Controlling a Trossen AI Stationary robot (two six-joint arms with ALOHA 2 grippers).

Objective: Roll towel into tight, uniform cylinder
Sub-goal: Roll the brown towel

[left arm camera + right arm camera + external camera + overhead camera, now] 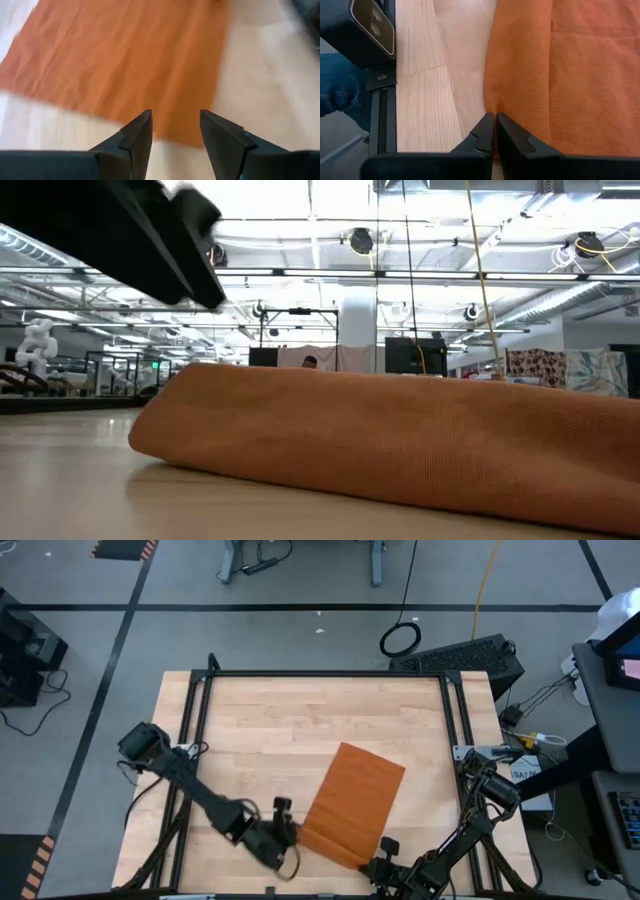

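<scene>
Towel (352,802) lies diagonally; right pincer (494,131), seemingly pinched on its near edge, left pincer (175,131) apart beside it.

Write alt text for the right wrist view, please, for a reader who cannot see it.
The right gripper has its dark fingers shut at the edge of the rust-orange towel, which lies on the wooden table. A black frame rail runs along the table's edge.

Grey floor (300,600) with black tape lines (130,610), bright ceiling lights (330,200), patterned curtains (560,370) beyond.
</scene>
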